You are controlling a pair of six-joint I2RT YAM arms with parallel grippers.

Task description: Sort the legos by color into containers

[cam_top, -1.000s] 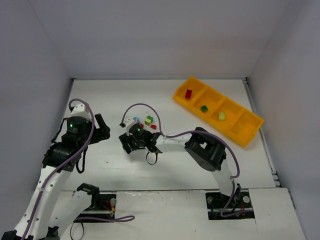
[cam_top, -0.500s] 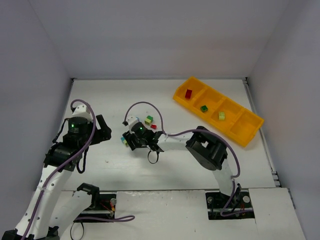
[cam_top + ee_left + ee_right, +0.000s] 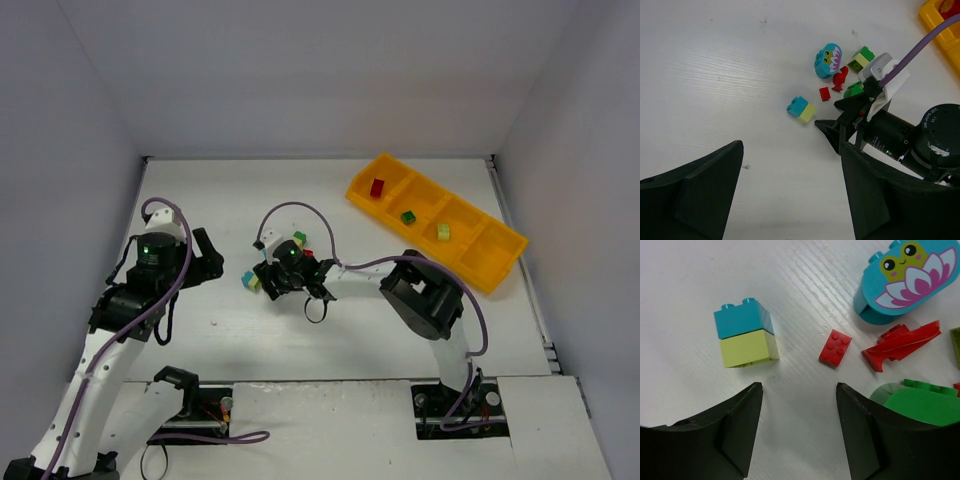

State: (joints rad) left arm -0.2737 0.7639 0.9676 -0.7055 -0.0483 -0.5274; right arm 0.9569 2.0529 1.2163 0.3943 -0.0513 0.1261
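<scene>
White tabletop (image 3: 800, 440) shows between the right fingers (image 3: 735, 440), spread just short of the teal-and-yellow legos (image 3: 745, 337); left fingers (image 3: 695, 195) spread too.

Up top, the fixed camera looks steeply down from behind both arm bases over the whole table (image 3: 200, 200), the left wrist camera gazes down from farther off at the teal-and-yellow brick pair (image 3: 801, 109), and the right wrist camera hangs close above that same pair, shared by all three views.
</scene>
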